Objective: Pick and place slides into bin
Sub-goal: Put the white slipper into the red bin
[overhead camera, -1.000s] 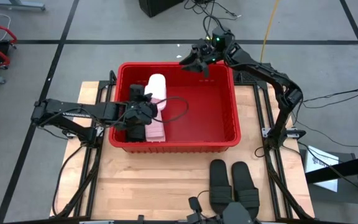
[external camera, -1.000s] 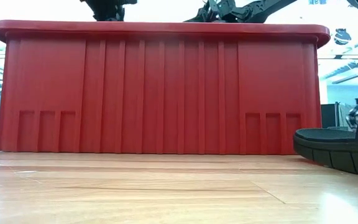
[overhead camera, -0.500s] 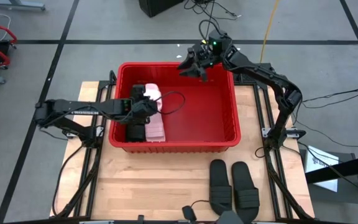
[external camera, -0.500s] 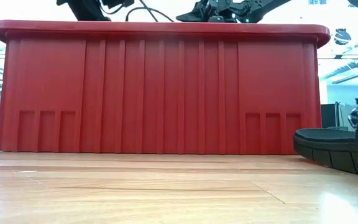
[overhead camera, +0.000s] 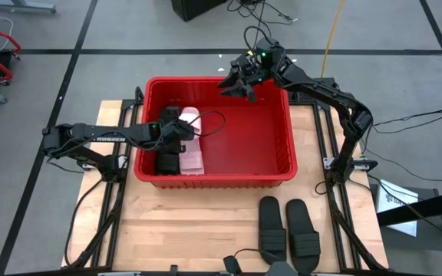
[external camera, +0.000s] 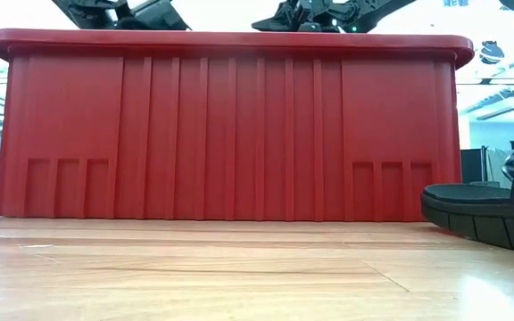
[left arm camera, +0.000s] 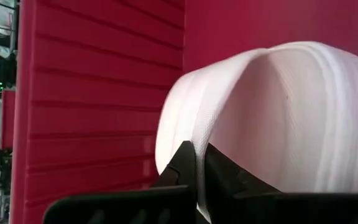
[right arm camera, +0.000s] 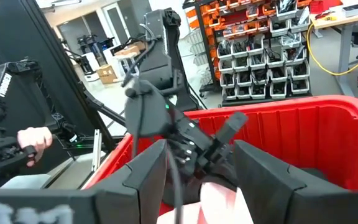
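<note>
High view, desk (overhead camera: pixel 167 230): pale wood, carrying the bin and the two slides not yet binned.
Bin (overhead camera: pixel 282 115): big red crate in the middle of the desk; its ribbed front wall (external camera: pixel 230 134) fills the low view and hides everything inside.
Left arm: reaches in over the bin's left rim, low inside the left end.
Right arm: raised above the bin's far rim.
Black slides on desk (overhead camera: pixel 288 228): a pair side by side, in front of the bin toward its right corner, well apart from both my hands; one heel (external camera: pixel 484 209) shows in the low view.
Slides in bin: a pale pink one (overhead camera: pixel 192 152) lies a little in from the left wall, with something dark beside it under my left hand that I cannot make out.
Left hand (overhead camera: pixel 176 132): fingers pressed together; in the left wrist view their tips (left arm camera: pixel 194 171) sit right against a white strap (left arm camera: pixel 278 118), and I cannot tell whether they pinch its edge.
Right hand (overhead camera: pixel 236 80): fingers spread, carrying nothing, hovering at the far rim.
Risk, left: if the strap is snagged, lifting out could drag the slide up.
Risk, right: my cable (overhead camera: pixel 215 126) loops inside the bin; the right hand dropping in could catch it.
</note>
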You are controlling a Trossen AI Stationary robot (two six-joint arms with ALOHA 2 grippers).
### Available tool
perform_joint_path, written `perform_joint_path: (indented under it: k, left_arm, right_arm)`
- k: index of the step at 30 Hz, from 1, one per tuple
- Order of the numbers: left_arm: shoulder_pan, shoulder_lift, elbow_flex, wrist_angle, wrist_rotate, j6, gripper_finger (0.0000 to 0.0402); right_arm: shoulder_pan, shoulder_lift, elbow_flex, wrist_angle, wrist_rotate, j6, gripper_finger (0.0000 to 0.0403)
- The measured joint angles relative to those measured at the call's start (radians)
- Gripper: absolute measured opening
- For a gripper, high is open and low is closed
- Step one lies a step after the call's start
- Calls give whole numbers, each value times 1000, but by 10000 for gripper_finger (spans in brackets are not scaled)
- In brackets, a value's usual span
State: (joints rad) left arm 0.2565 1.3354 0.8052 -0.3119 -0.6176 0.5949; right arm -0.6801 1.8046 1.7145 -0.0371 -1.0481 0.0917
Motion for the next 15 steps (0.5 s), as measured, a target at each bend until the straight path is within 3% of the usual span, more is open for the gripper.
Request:
perform_joint_path:
  k: [8, 15]
  left_arm:
    - [26, 0, -59, 81, 111, -13, 4]
    - [26, 0, -59, 55, 120, -27, 5]
  right_arm:
    - [2, 0, 0, 2, 1, -7, 172]
    - [2, 1, 0, 2, 2, -7, 172]
